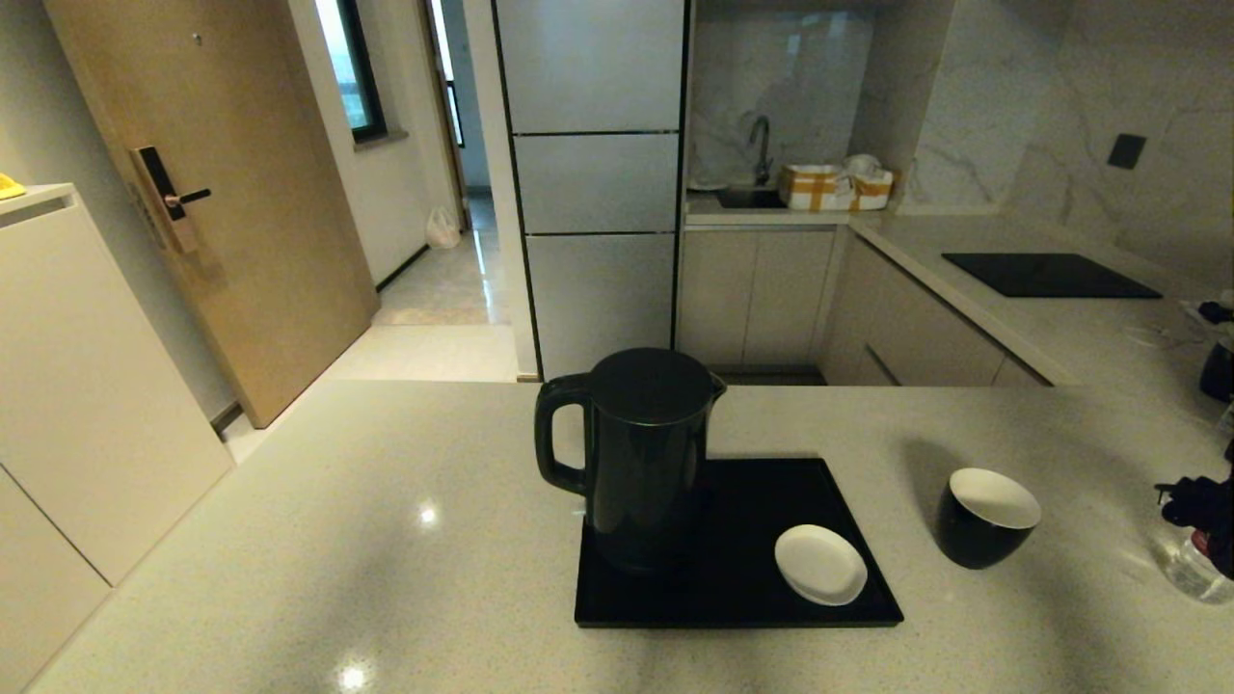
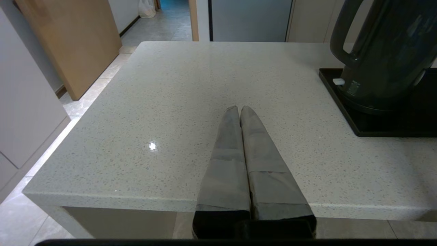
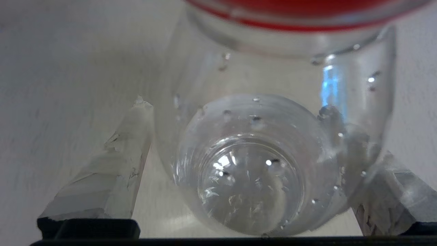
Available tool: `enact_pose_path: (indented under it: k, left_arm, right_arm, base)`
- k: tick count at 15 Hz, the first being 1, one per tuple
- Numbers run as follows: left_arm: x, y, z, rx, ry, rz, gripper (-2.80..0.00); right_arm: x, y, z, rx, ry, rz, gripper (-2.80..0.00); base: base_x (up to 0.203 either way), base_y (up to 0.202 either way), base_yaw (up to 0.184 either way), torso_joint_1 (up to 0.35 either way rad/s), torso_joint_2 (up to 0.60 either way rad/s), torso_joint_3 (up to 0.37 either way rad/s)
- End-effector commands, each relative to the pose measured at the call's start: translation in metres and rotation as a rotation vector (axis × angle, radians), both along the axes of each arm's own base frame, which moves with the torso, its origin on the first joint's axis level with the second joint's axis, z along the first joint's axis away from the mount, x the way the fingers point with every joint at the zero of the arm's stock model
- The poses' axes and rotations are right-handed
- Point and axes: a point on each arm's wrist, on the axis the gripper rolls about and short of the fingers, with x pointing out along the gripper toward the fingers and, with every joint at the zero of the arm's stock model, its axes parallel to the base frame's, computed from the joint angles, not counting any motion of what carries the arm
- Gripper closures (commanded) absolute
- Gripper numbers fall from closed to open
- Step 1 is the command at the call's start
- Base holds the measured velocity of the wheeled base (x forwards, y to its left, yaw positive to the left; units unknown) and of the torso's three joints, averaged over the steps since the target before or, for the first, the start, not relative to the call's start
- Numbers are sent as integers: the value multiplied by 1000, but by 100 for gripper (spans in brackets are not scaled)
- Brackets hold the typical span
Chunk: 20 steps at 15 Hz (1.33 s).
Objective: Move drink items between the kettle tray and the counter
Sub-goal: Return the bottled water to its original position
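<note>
The black kettle (image 1: 646, 453) (image 2: 385, 51) stands on the left half of the kettle tray (image 1: 742, 588) (image 2: 341, 102). To the right of the tray, the black cup (image 1: 983, 516) with a white inside sits on the beige counter (image 1: 386, 540) (image 2: 205, 85). At the far right edge the clear bottle (image 1: 1195, 569) (image 3: 252, 164) stands on the counter. My right gripper (image 1: 1200, 511) (image 3: 235, 106) is open around it from the side; one finger (image 3: 129, 153) is clearly apart from the bottle. My left gripper (image 2: 240, 108) is shut and empty over the counter's near left part, out of the head view.
A small white saucer (image 1: 819, 564) lies on the tray's right front corner. A black cooktop (image 1: 1046, 275) is set in the side counter at the back right. A dark object (image 1: 1217, 371) stands near the right edge, behind the bottle. The counter's left edge drops to the floor.
</note>
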Motion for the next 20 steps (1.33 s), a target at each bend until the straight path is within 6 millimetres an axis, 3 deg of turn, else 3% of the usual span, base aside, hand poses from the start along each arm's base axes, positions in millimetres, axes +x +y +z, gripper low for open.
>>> enact_pose_path:
  k: [1, 7, 10, 13, 16, 18, 20]
  left_arm:
    - [0, 0, 0, 0, 1, 1, 0]
    - [0, 0, 0, 0, 1, -1, 0]
    - [0, 0, 0, 0, 0, 1, 0]
    - [0, 0, 0, 0, 0, 0, 0]
    - [0, 0, 0, 0, 1, 0, 0]
    - [0, 0, 0, 0, 0, 1, 0]
    - [0, 0, 0, 0, 1, -1, 0]
  right_arm:
    - [7, -5, -12, -2, 15, -1, 0]
    - [4, -2, -4, -27, -22, 0, 0]
    - [-3, 16, 42, -69, -100, 32, 0]
    - [-9, 68, 123, -139, -241, 150, 0]
    - [-10, 150, 196, -151, -324, 323, 0]
    - [-7, 203, 217, -134, -325, 449, 0]
    - [-7, 250, 213, -106, -269, 581, 0]
  base:
    - [0, 0, 0, 0, 0, 0]
    - [0, 0, 0, 0, 0, 0]
    - [0, 0, 0, 0, 0, 0]
    - [0, 0, 0, 0, 0, 0]
    - [0, 0, 0, 0, 0, 0]
    - [0, 0, 0, 0, 0, 0]
    - [0, 0, 0, 0, 0, 0]
